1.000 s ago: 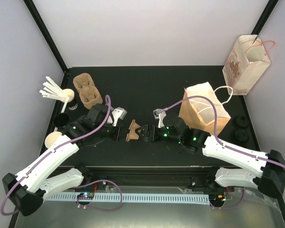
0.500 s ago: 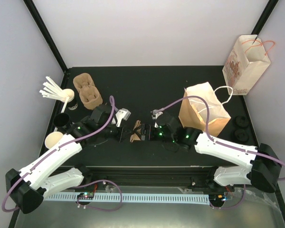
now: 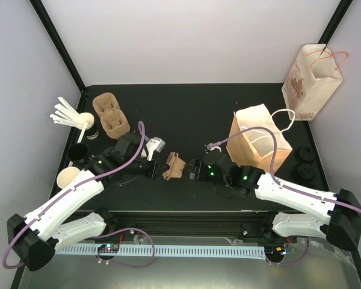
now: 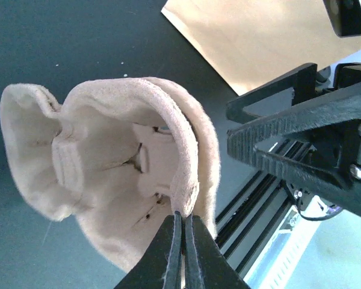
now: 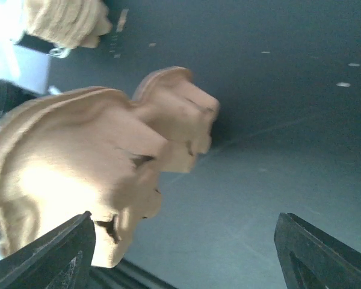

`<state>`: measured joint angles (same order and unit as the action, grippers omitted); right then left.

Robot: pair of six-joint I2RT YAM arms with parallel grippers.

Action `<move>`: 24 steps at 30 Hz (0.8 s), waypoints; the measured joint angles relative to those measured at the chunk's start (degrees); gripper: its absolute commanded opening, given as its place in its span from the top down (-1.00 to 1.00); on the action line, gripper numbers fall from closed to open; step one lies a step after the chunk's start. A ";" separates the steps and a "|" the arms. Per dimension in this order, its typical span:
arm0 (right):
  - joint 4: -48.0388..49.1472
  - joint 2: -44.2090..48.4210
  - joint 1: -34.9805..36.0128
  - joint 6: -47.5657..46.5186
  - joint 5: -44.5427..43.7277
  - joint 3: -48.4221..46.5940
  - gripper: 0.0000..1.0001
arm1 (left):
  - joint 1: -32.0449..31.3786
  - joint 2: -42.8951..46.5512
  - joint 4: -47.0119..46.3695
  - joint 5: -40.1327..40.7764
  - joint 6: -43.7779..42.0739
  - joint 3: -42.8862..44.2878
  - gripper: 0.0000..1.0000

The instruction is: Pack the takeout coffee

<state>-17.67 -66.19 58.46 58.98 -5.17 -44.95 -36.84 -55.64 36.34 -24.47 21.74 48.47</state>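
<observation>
The left claw [image 4: 182, 217] is clenched on the rim of the pulp cup carrier [image 4: 108, 156]. The right claw [image 3: 192, 170] is released, with its jaws spread just beside the carrier's opposite side. The brown paper bag [image 3: 259, 141] stands behind the right claw. The cream paper cup [image 3: 68, 176] stands well left of the left claw.

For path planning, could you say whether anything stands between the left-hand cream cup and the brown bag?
Yes: between cup and bag sit the left tool, pinching the pulp carrier, and the right tool.
</observation>
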 measured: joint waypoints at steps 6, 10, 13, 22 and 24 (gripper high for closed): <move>-5.57 2.27 -0.09 1.84 -4.28 2.32 -0.66 | 0.00 0.07 2.51 2.67 -0.07 1.88 0.97; -4.94 3.72 -0.09 0.09 -3.39 3.65 -0.69 | 0.00 0.50 3.74 3.72 -0.11 4.66 0.97; -2.93 4.98 -0.09 -1.62 -1.60 4.31 -0.79 | 0.00 0.66 3.96 3.72 -0.11 5.09 0.97; 5.20 4.44 -0.09 -8.26 7.72 1.66 -1.00 | 0.00 -0.44 1.88 -0.44 1.03 3.10 0.97; 5.77 2.67 -0.07 -9.05 8.74 -0.20 -1.00 | 0.00 -0.66 0.87 -1.95 1.49 2.25 0.97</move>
<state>-11.90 -63.53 58.39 49.93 3.57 -45.15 -36.84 -56.29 37.21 -26.41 23.22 50.72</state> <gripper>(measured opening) 0.997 0.030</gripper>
